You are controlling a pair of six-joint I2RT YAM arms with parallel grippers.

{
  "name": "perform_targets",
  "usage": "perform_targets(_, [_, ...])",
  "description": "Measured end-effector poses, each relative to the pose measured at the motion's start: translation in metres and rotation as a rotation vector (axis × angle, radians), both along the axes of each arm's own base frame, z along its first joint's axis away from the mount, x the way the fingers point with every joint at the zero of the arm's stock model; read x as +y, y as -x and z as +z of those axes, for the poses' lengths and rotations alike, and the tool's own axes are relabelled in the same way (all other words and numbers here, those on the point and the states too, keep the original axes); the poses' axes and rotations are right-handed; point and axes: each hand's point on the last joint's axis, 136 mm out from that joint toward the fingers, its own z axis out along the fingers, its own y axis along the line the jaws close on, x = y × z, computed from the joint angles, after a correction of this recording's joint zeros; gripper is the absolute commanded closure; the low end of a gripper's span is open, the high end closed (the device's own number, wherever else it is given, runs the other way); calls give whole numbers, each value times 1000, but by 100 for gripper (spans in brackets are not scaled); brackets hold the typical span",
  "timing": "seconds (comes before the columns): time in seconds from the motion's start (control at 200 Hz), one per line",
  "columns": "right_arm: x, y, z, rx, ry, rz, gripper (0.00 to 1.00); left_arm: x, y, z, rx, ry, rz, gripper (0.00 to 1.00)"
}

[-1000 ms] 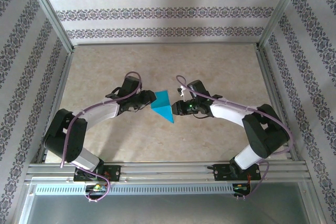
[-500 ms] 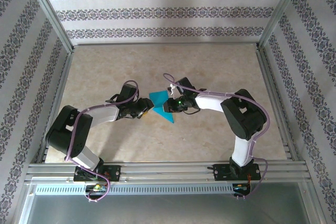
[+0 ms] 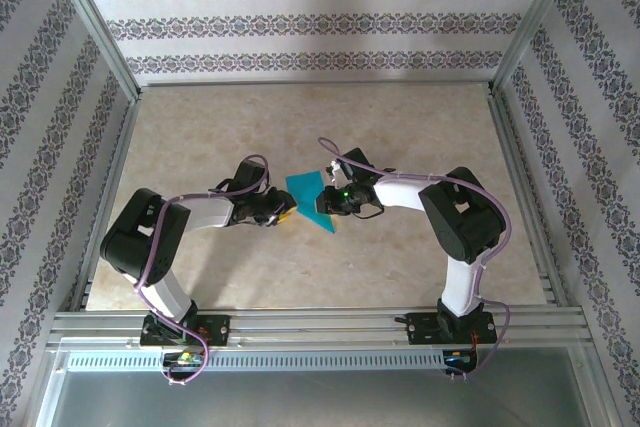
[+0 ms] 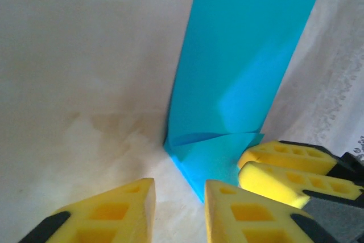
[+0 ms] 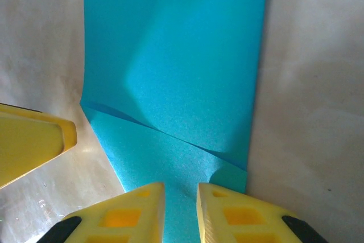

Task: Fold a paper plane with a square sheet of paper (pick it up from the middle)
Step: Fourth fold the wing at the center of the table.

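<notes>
1. The right pincer (image 5: pixel 181 211) is closing on the near edge of the paper (image 5: pixel 176 78), its arm bent sharply inward.
2. The left pincer (image 4: pixel 179 209) stands slightly spread just beside the paper's corner, empty, its arm low.
3. The teal paper, creased and partly folded, lies mid-bench (image 3: pixel 200 137) between both pincers.

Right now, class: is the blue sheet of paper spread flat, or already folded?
Folded. The sheet of paper shows overlapping layers with diagonal flap edges crossing near its lower end, and a raised flap in the left wrist view.

Beige marbled table (image 3: pixel 400 117) carrying the folded teal paper (image 3: pixel 305 190)
</notes>
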Motion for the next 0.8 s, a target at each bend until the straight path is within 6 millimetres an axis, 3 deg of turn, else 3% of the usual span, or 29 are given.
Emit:
perform_targets(0.37, [0, 0, -1, 11, -15, -7, 77, -6, -16, 6, -25, 9, 2, 70])
perform_targets(0.799, [1, -1, -1, 19, -22, -18, 77, -1, -14, 2, 12, -29, 17, 63])
